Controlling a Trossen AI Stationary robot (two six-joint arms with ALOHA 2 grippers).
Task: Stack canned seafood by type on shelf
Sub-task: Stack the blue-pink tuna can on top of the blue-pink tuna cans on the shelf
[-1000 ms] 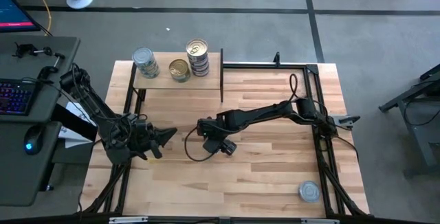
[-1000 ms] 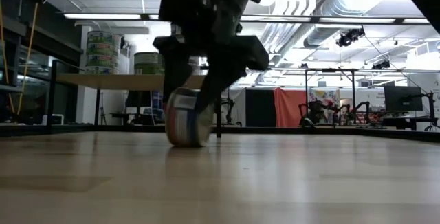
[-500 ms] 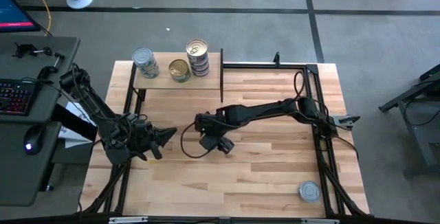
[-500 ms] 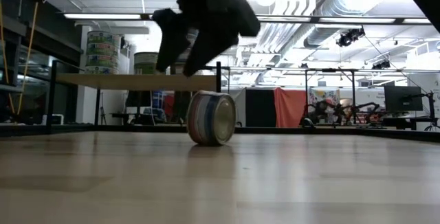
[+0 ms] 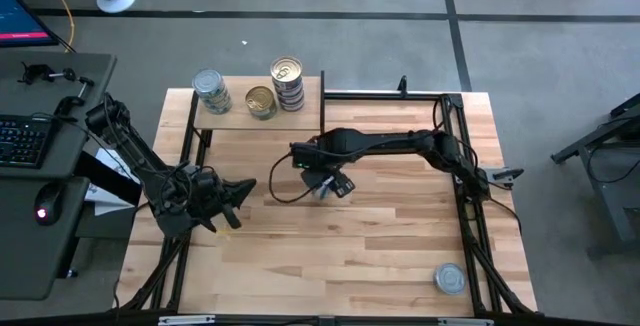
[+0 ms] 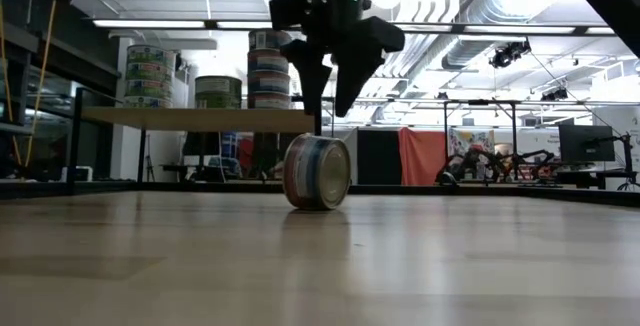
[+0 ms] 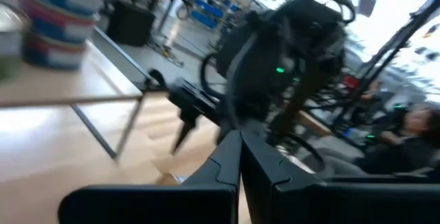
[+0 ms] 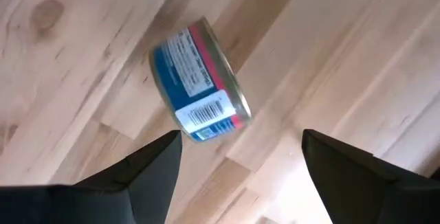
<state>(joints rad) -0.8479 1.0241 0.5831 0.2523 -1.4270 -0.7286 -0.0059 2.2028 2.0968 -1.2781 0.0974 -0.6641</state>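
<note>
High view: the right gripper (image 5: 318, 182) has swung closer to the shelf (image 5: 255, 114) than half a second ago. Left gripper (image 5: 240, 188) waits at the surface's (image 5: 400, 256) left side.
Low view: the tin (image 6: 317, 171) has rolled slightly right, on its edge; right fingers lifted clear.
Right wrist view: fingers (image 8: 148, 172) spread wide, holding nothing.
Left wrist view: fingers (image 7: 227, 161) together

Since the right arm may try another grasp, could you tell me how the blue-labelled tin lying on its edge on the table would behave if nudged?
The tin stands on its curved side, so a nudge would probably roll it. Its rigid metal shouldn't dent easily. The open right gripper hangs above it, and the smooth label may slip unless the fingers close squarely.
</note>
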